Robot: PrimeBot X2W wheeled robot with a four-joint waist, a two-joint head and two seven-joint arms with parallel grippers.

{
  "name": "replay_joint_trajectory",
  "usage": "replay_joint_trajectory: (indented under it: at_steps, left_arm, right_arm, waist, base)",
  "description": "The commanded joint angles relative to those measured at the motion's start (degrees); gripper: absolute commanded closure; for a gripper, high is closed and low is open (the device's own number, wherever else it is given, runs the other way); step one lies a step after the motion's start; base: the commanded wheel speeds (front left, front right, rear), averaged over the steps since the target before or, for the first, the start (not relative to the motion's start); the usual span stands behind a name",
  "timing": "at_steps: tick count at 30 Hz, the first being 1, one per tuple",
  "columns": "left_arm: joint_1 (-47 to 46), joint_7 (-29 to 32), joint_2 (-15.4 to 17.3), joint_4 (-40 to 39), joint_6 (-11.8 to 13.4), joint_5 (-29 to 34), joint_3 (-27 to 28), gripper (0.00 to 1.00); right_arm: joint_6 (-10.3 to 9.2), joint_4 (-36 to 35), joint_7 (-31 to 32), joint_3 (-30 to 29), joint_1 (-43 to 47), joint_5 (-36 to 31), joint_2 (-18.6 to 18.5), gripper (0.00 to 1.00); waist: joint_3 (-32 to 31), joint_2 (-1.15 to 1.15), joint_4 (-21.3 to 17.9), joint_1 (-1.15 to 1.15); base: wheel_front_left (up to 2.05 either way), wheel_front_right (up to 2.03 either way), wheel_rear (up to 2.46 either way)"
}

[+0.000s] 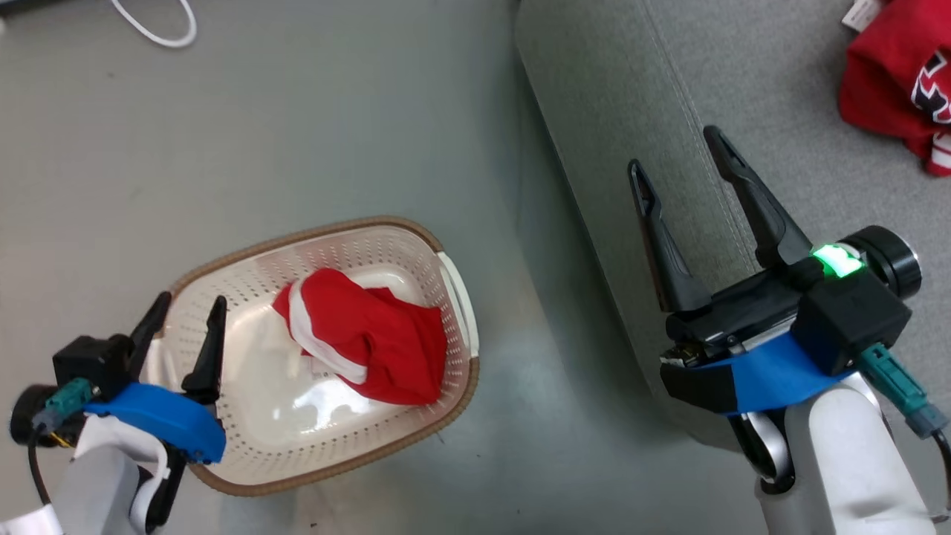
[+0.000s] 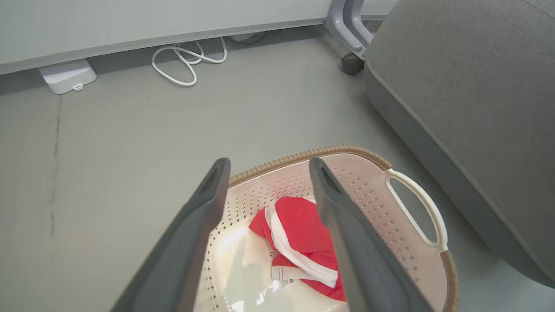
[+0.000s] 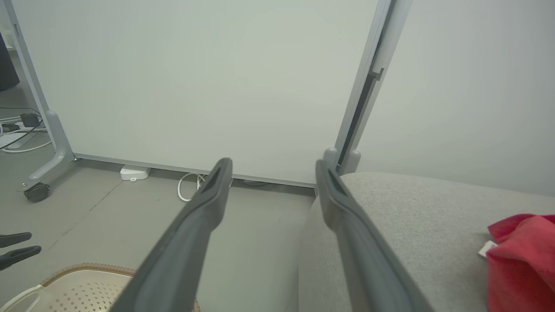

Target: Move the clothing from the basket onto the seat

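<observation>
1. Left gripper [image 1: 192, 299], over basket [image 1: 334, 227] rim, and right gripper [image 1: 674, 148], over seat [image 1: 631, 96] edge, gaped empty
2. Striped garment [image 1: 371, 342] lay in basket; lettered garment [image 1: 891, 82] on seat, cropped at frame edge
3. Cable [image 1: 160, 30] lay on floor [image 1: 297, 134]

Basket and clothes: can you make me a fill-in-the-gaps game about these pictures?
1. The white-trimmed garment lies in the ____.
2. The lettered garment lies on the grey ____.
3. The left claw and the right claw hold nothing and are both ____.
4. Both garments are the colour ____.
Missing words: basket; seat; open; red.
</observation>
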Motion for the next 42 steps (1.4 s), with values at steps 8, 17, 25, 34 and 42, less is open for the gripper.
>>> replay_joint_trajectory:
  at_steps: [8, 17, 25, 34, 42]
  left_arm:
    - [-8.23, 2.31, 5.75, 3.4, -0.39, -2.95, -9.16, 0.0]
    - [-11.04, 7.18, 6.0, 4.34, -0.39, -9.73, -16.64, 0.0]
    - [-13.17, 9.46, 6.08, 4.24, -0.39, -12.95, -20.58, 0.0]
    - [-16.6, 9.62, 3.59, 8.29, -0.32, -14.18, -22.03, 0.0]
    - [-19.78, 9.3, 0.35, 13.63, 1.73, -13.85, -22.1, 0.53]
  right_arm:
    - [0.01, -2.78, -1.87, 1.96, -2.66, 2.73, 0.13, 0.0]
    - [0.01, -1.47, -5.13, 5.16, -3.31, 6.09, 0.12, 0.0]
    - [0.01, -0.61, -6.56, 5.97, -3.22, 7.3, 0.13, 0.0]
    - [0.01, -1.25, -6.86, 5.61, -1.31, 7.08, 0.12, 0.0]
    - [0.01, -2.49, -5.97, 5.32, 0.11, 6.36, 0.12, 0.0]
  waist:
    - [15.36, 0.0, -9.23, -0.02]
    - [19.73, 0.0, -11.67, -0.02]
    - [21.11, 0.0, -12.71, -0.02]
    - [21.2, 0.0, -12.28, -0.02]
    - [21.07, 0.0, -11.83, -0.02]
  base:
    - [0.0, 0.0, 0.0]
    - [0.0, 0.0, 0.0]
    - [0.0, 0.0, 0.0]
    - [0.0, 0.0, 0.0]
    - [0.0, 0.0, 0.0]
